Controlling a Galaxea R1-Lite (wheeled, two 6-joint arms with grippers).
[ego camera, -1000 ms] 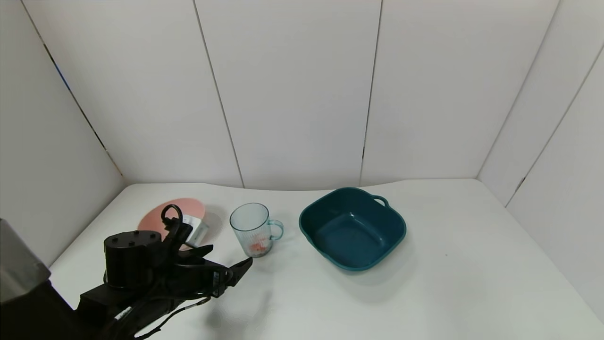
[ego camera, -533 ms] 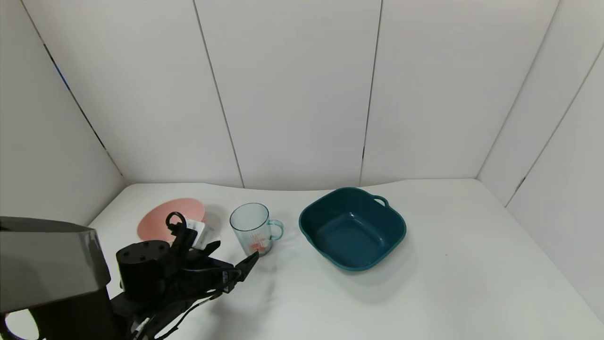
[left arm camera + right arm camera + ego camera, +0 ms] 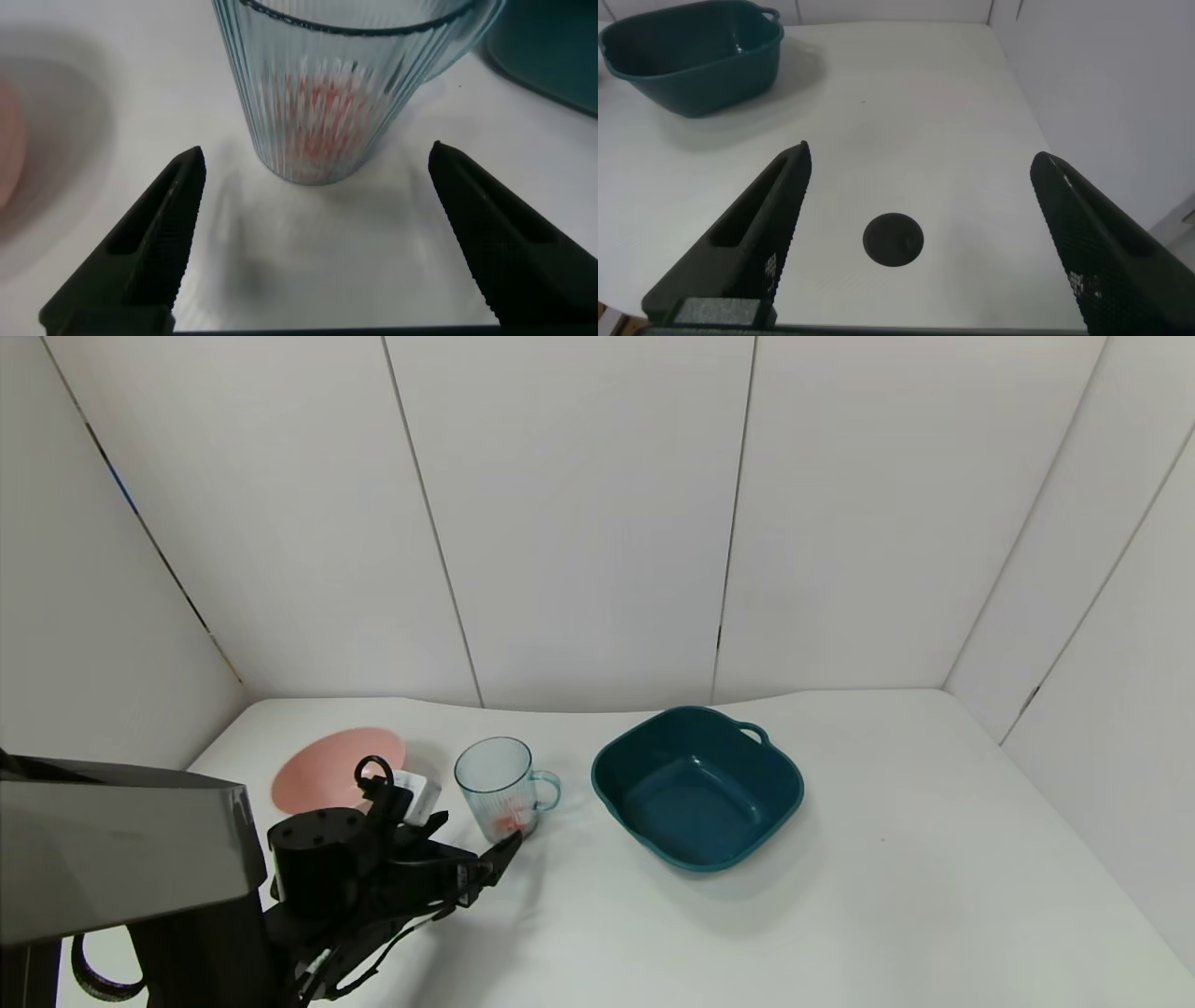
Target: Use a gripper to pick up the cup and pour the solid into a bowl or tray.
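The cup (image 3: 499,784) stands upright on the white table, handle toward the teal basin (image 3: 698,798). The solid (image 3: 507,823) lies in its bottom as orange-red and white bits. My left gripper (image 3: 473,837) is open, low over the table, just in front of the cup's base. In the left wrist view the cup (image 3: 346,84) with the solid (image 3: 322,107) stands just beyond the open gripper (image 3: 316,154), centred between the fingers and untouched. The basin is empty. My right gripper (image 3: 920,154) is open and empty, out of the head view.
A round pink bowl (image 3: 331,775) sits left of the cup, behind my left wrist. In the right wrist view the teal basin (image 3: 691,79) is far off and a dark round hole (image 3: 893,240) lies in the table. White walls enclose the table.
My left arm has moved forward and right toward the cup, bringing the open fingers close to its base. Cup and basin have not moved.
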